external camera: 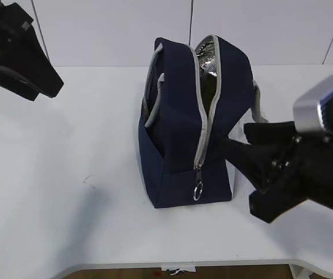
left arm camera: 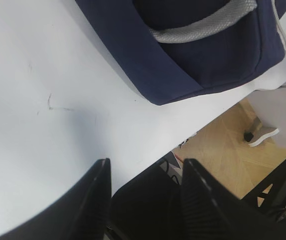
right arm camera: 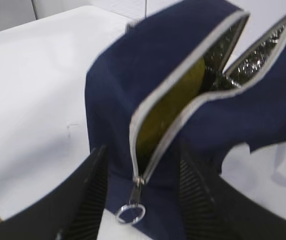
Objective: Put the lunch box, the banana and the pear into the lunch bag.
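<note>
The navy lunch bag (external camera: 178,133) stands mid-table, its grey zipper undone and foil lining showing. Through the slit a yellow-green fruit surface (right arm camera: 170,107) shows inside; whether it is the banana or the pear I cannot tell. The lunch box is hidden. My right gripper (external camera: 240,177) hovers open at the bag's near right end, its jaws either side of the zipper's ring pull (right arm camera: 131,214) without touching it. My left gripper (external camera: 38,81) hangs open and empty at the far left, away from the bag (left arm camera: 192,55).
The white table (external camera: 67,192) stretches left of the bag, with a faint scratch mark (left arm camera: 49,102). Its front edge runs close below the bag, and wooden floor (left arm camera: 227,150) shows beyond it. A pale wall stands behind.
</note>
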